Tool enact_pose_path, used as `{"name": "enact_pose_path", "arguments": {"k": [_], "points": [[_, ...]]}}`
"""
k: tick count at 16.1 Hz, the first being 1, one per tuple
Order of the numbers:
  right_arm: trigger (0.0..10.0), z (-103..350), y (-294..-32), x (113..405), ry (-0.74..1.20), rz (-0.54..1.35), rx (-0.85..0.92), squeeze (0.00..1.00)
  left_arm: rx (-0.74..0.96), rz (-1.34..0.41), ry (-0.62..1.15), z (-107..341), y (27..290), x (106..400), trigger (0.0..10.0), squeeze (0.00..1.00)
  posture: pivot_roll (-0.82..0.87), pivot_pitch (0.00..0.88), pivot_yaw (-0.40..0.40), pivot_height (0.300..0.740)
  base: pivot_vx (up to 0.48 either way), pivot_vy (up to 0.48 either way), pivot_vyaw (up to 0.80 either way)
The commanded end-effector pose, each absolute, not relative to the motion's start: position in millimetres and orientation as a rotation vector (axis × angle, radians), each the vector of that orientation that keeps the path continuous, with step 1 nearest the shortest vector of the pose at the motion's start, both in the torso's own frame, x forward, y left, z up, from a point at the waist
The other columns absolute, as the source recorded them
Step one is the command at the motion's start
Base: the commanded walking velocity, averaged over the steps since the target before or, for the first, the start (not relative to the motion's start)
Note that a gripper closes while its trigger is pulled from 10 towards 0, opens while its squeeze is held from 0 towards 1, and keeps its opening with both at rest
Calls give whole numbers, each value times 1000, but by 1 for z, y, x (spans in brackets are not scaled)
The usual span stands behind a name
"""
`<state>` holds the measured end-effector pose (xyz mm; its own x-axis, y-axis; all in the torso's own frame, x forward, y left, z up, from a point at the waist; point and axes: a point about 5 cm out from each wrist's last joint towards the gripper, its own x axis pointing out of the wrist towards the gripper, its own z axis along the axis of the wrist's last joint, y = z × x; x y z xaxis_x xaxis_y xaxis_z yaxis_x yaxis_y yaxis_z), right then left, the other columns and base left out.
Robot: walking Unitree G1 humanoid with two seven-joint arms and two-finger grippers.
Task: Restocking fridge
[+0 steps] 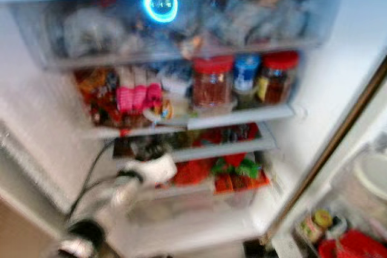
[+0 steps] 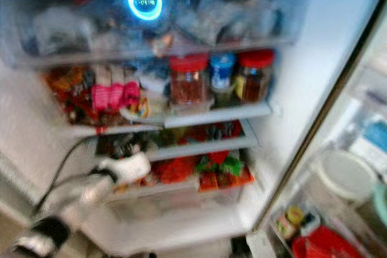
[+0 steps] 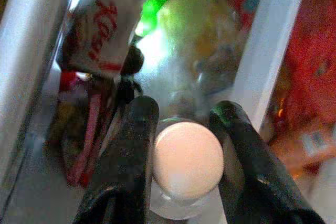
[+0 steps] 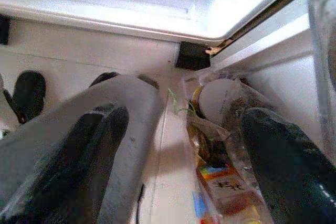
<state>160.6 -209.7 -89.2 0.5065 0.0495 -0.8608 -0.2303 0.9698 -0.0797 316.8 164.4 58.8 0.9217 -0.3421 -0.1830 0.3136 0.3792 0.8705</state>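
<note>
The fridge stands open in front of me. My left gripper [image 1: 148, 151] reaches onto the left end of a lower shelf [image 1: 242, 147], among dark and red packets. In the left wrist view its two black fingers [image 3: 134, 150] are closed around a small clear bottle with a pale round cap [image 3: 188, 159]. A white packet with red lettering [image 3: 102, 30] lies just ahead of it on the shelf. In the right wrist view my right gripper [image 4: 182, 115] hangs low with its fingers wide apart, over a clear bag of groceries [image 4: 220, 177] by the fridge's bottom corner.
Two red-lidded jars [image 1: 212, 81] and a blue-lidded jar [image 1: 246, 72] stand on the shelf above, with pink packs [image 1: 138, 96] to their left. A full clear drawer [image 1: 181, 22] sits on top. The door racks [image 1: 357, 209] at the right hold a red tub and a white lid.
</note>
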Motion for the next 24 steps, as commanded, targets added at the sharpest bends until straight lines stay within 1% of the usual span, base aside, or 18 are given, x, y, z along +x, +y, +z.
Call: {"name": "enact_pose_path", "arguments": {"k": [1, 5, 9, 10, 12, 14, 19, 21, 23, 24], "points": [[10000, -92, -213, 153, 1065, 169, -201, 0, 1106, -470, -29, 56, 158, 316, 10000, 0, -52, 0, 24, 641, 0, 0, 0], [10000, -92, -212, 155, 1064, 172, -204, 0, 1120, -488, -17, 49, 166, 314, 10000, 0, -48, 0, 23, 641, 0, 0, 0], [10000, -92, -212, 155, 1064, 172, -205, 0, 1119, -492, -19, 48, 166, 314, 10000, 0, -48, 0, 23, 641, 0, 0, 0], [10000, -92, -212, 155, 1064, 173, -205, 0, 1170, -481, 13, 43, 176, 313, 10000, 0, -62, 10, 27, 641, 0, 0, 0], [10000, -92, -214, 153, 1072, 166, -203, 0, 1287, -436, 1, 50, 174, 325, 10000, 0, -74, 28, 25, 641, 0, 0, 0], [10000, -93, -214, 151, 1074, 161, -200, 0, 1343, -420, -8, 55, 173, 332, 10000, 0, -85, 36, 28, 641, 0, 0, 0], [10000, -94, -216, 147, 1083, 152, -197, 0, 1325, -370, -29, 61, 168, 339, 10000, 0, -99, 70, 32, 641, 0, 0, 0], [10000, -95, -217, 144, 1090, 153, -197, 0, 1316, -332, -53, 69, 163, 346, 10000, 0, -103, 83, 30, 641, 0, 0, 0], [10000, -95, -218, 143, 1092, 152, -196, 0, 1317, -331, -57, 72, 161, 349, 10000, 0, -107, 84, 32, 641, 0, 0, 0], [10000, -95, -218, 141, 1093, 149, -195, 0, 1300, -303, -61, 79, 162, 353, 10000, 659, -111, 91, 32, 641, 0, 0, 0]]}}
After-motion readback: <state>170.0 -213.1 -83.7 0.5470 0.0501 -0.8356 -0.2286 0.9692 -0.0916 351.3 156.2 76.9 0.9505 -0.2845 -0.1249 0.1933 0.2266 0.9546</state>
